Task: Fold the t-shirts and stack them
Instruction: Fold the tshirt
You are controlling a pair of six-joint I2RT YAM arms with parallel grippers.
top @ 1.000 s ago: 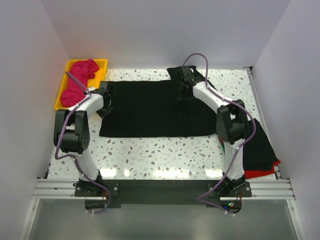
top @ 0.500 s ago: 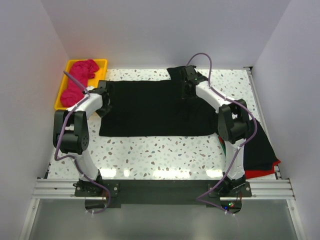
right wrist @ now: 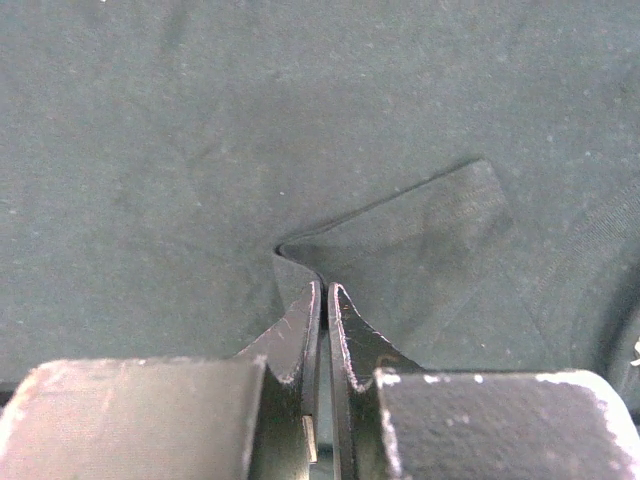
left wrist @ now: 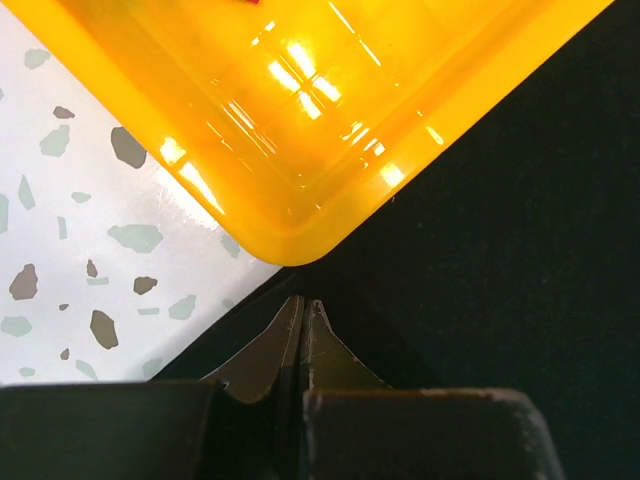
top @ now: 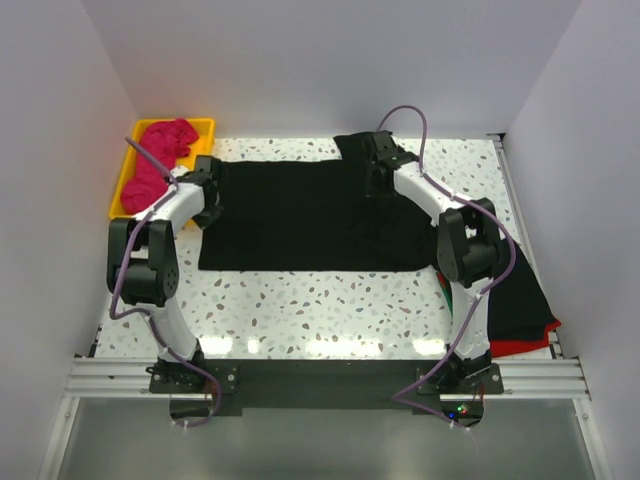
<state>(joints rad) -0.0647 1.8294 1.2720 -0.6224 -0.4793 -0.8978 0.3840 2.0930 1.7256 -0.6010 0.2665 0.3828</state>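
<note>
We find the large black t-shirt (top: 300, 215) spread flat across the middle of the counter (top: 320, 300). The left fingers (left wrist: 292, 345) are pressed together, tips meeting, over the shirt's left edge, just beside the corner of the yellow tray (left wrist: 300, 215). We cannot tell whether cloth is caught between them. The right fingers (right wrist: 305, 325) are closed to a hairline gap and pinch a small raised fold of the same shirt, towards its far right side. The pink t-shirt (top: 160, 150) lies bunched in the tray. The black and red t-shirts (top: 522, 300) lie at the counter's right edge, beside the right arm and well apart from both sets of fingers.
</note>
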